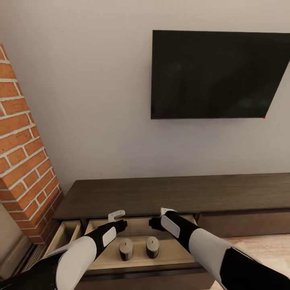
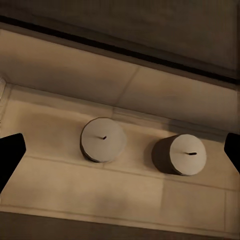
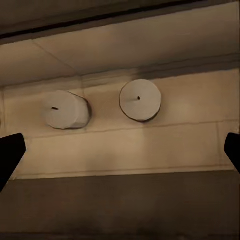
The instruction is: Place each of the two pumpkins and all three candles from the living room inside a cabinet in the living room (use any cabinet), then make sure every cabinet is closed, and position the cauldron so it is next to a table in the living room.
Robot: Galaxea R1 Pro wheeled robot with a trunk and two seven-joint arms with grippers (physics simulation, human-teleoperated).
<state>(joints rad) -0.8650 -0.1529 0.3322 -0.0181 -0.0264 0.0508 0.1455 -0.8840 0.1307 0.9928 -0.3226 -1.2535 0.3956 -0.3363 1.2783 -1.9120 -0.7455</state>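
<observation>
1. Head view: the cabinet (image 1: 161, 197), a long low dark-brown unit, stands against the wall under a wall-mounted television (image 1: 217, 74), with a brick column (image 1: 24, 161) at 9 o'clock.
2. A wide drawer (image 1: 141, 257) is pulled out at 6 o'clock, pale beige inside. It holds two candles standing upright, side by side and slightly apart: the left candle (image 1: 125, 249) and the right candle (image 1: 152, 247).
3. A narrower drawer (image 1: 64, 235) at 8 o'clock also stands open; its contents cannot be told.
4. The left gripper (image 1: 117, 219) and right gripper (image 1: 161, 217) hover above the rear half of the wide drawer, with the candles below and between the two arms.
5. Left wrist view: both fingertips sit at the frame's far edges, jaws spread wide and empty, both candles (image 2: 103, 139) between them, untouched.
6. Right wrist view: jaws likewise spread and empty, the candles (image 3: 140, 100) apart from the fingertips.
7. Bare drawer floor surrounds both candles; the drawer's front edge lies nearest the robot.
</observation>
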